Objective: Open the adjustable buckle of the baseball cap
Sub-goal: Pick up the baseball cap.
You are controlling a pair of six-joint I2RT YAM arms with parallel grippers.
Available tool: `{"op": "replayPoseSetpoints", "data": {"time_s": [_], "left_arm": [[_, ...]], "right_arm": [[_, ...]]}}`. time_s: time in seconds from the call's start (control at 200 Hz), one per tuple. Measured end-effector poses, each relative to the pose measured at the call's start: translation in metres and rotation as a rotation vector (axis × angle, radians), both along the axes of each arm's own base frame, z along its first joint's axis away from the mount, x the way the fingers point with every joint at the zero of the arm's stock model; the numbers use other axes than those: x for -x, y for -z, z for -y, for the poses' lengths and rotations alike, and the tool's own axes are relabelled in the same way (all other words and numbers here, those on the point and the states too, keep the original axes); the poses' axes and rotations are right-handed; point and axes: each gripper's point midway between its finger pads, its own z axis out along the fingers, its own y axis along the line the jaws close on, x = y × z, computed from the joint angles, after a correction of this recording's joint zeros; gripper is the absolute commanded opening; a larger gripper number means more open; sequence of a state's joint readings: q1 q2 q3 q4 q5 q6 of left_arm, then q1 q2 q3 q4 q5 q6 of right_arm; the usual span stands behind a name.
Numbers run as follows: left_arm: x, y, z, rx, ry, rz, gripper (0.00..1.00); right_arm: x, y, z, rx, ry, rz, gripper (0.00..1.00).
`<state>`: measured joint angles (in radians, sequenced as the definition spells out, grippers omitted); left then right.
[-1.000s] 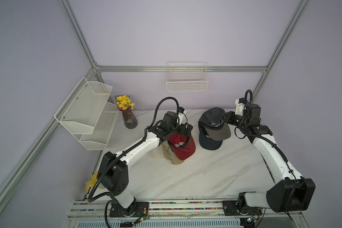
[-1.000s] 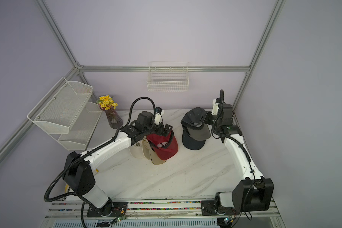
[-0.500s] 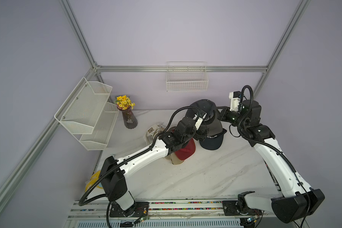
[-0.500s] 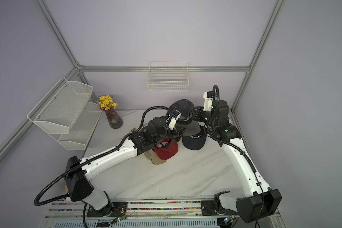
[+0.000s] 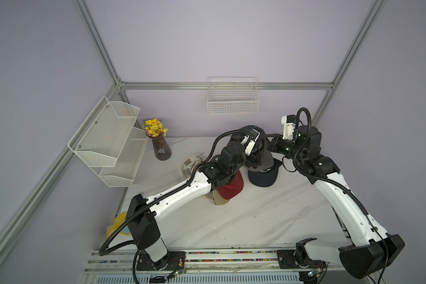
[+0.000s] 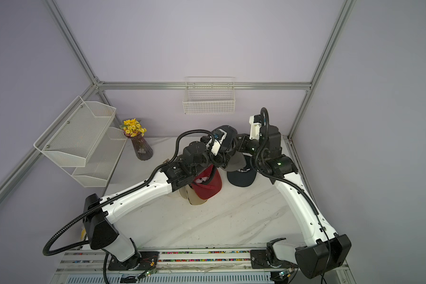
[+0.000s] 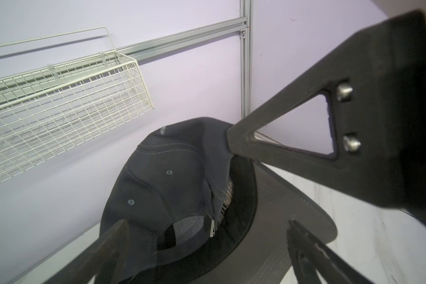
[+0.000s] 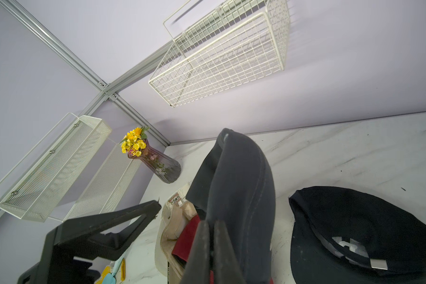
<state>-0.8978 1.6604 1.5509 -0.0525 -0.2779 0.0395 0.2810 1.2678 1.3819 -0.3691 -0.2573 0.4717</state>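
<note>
A white mesh shelf (image 5: 108, 142) hangs on the left wall. Near it, a ribbed vase (image 5: 160, 147) of yellow flowers (image 5: 155, 126) stands at the back of the marble table (image 5: 231, 221). Further right, a beige cap (image 5: 217, 199) and a red cap (image 5: 231, 189) lie overlapping on the table, partly under the left arm. A wire basket (image 5: 233, 100) is fixed to the back wall above.

The left gripper (image 7: 208, 224) reaches toward the centre with its fingers wide apart and holding nothing. They frame the rear opening of the dark grey baseball cap (image 7: 172, 177). The small metal buckle (image 7: 212, 228) sits on the strap beside that opening. Whether the fingers touch the cloth cannot be told.

The grey cap is held up off the table, near the back wall. The right gripper (image 8: 211, 228) has its fingers pressed together on the cap's edge. To the right, a navy cap (image 5: 263, 175) lies flat on the table below.
</note>
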Motion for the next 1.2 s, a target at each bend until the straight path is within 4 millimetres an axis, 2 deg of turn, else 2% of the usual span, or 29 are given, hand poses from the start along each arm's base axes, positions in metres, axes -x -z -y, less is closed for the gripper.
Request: {"op": "replayPoseSetpoints", "data": {"time_s": [0.375,1.2], "left_arm": [[-0.011,0.019,0.009,-0.043,-0.016,-0.012,0.98],[-0.021,0.004,0.0,-0.037,-0.075,0.057,0.86]], "right_arm": [[0.014,-0.016,-0.002,-0.016,-0.017,0.038,0.0],[0.03,-0.029,-0.01,-0.038,-0.07,0.064,0.0]]}}
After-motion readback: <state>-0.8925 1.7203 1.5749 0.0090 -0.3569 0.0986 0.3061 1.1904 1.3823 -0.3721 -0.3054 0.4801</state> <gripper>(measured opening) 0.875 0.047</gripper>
